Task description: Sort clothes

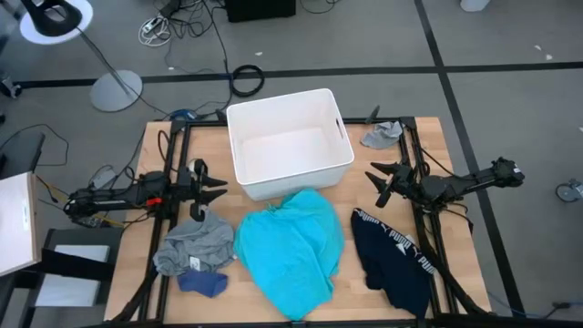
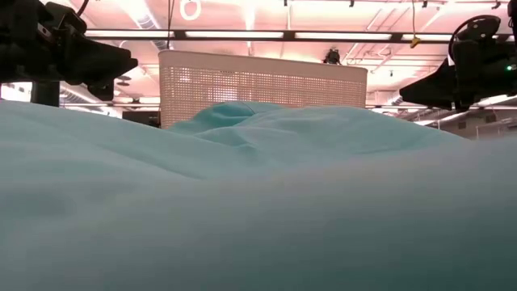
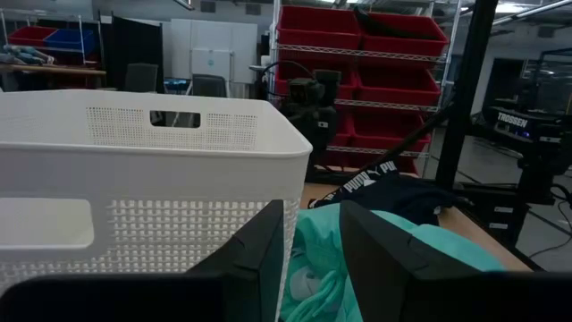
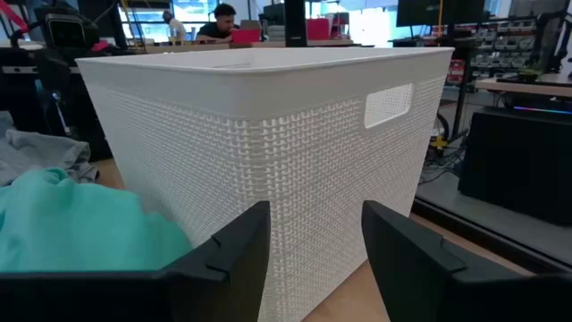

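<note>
Place: robotics lab/workshop | Evidence: red storage bins (image 3: pixel 393 36) on wire shelving, ceiling strip lights (image 2: pixel 266 34), floor cables (image 1: pixel 182 23)

1. Two slim, dark, jointed arms, one at the frame's left edge, one at the right.
2. The left gripper (image 1: pixel 211 188) and right gripper (image 1: pixel 380 181) have black, wedge-shaped fingers (image 4: pixel 234 255).
3. Thin cables trail along the left arm.
</note>
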Available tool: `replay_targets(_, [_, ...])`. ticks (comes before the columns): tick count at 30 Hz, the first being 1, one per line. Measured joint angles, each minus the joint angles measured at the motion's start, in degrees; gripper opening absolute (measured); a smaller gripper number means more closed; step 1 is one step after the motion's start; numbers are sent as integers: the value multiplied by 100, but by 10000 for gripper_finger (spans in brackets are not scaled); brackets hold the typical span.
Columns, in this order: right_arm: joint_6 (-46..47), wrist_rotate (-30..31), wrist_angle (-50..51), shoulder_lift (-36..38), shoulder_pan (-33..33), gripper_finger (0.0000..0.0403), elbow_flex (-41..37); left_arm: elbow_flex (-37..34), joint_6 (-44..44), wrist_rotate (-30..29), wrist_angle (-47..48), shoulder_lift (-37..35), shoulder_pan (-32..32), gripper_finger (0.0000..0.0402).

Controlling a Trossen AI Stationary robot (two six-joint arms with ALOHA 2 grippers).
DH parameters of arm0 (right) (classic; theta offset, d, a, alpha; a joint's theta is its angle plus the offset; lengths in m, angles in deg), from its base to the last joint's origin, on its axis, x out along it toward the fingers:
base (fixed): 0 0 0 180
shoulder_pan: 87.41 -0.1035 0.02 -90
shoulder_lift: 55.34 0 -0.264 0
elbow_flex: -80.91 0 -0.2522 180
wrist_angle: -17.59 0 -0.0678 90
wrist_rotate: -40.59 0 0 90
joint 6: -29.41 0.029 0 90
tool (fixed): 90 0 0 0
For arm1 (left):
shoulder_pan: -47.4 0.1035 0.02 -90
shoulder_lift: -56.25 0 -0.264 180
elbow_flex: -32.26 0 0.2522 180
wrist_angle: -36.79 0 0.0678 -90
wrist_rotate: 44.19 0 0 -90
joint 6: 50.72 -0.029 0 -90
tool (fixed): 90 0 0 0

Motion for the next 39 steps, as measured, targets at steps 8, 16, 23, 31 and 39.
replay_targets(8, [0,0,2,2,-2,180,0,-1,2,0,1,-2,0,117])
replay_targets(16, [0,0,1,2,-1,180,0,-2,-1,0,2,0,2,117])
replay_targets(23, [0,-2,1,2,-1,180,1,-1,2,0,2,-2,0,117])
replay_targets(31, [0,-2,2,2,0,180,1,-2,2,0,0,-2,1,117])
replay_targets(39, [141,-2,-126,0,0,180,1,-2,0,0,-1,-2,-1,117])
